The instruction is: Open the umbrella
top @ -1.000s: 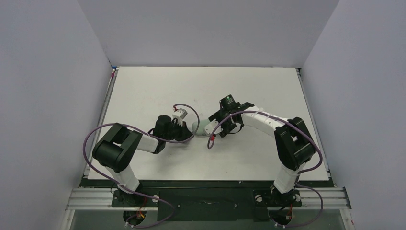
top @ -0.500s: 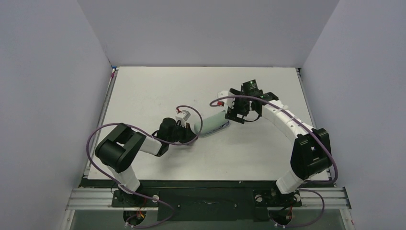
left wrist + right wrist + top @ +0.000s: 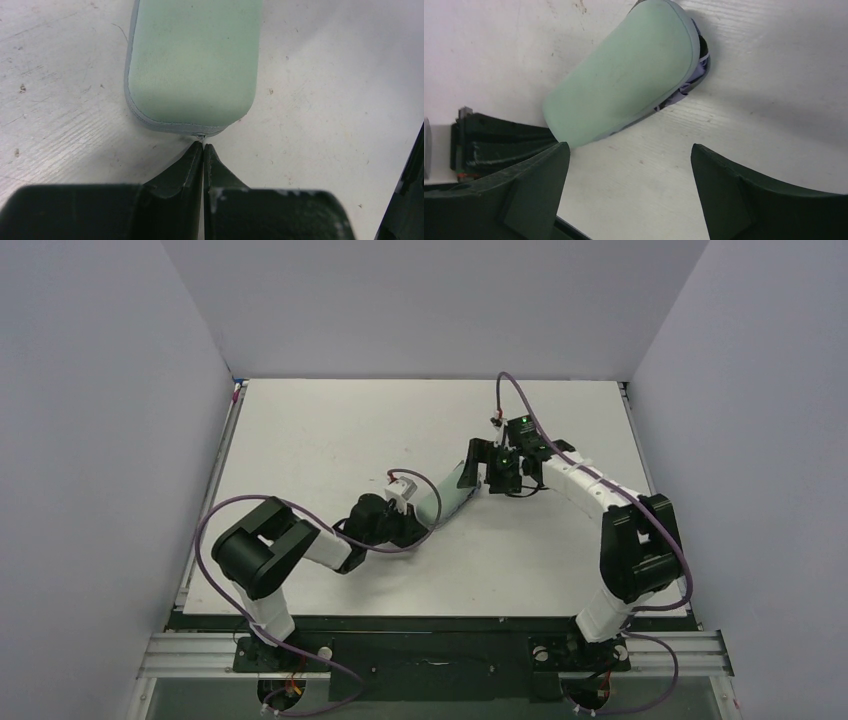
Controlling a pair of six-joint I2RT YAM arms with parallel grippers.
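Observation:
A pale green oblong case (image 3: 446, 497) lies slantwise on the white table. The umbrella is mostly hidden inside it. Only a bit of lavender fabric (image 3: 691, 82) with black shows at the case's open far end. My left gripper (image 3: 412, 526) is at the case's near end (image 3: 195, 65). It (image 3: 203, 146) is shut, with its tips pinched on a small metal zipper pull at the seam. My right gripper (image 3: 487, 468) is open at the case's far end. In its own view it (image 3: 629, 146) is empty above bare table, beside the case (image 3: 624, 85).
The white table (image 3: 320, 430) has grey walls on the left, back and right. Purple cables loop above both wrists; the one (image 3: 510, 390) on the right arm arches toward the back. The left arm's links lie low across the table's near left part.
The right gripper moved up and right, away from the case's near end to its far end. The left arm moved right. The case now lies stretched out slantwise between the two grippers.

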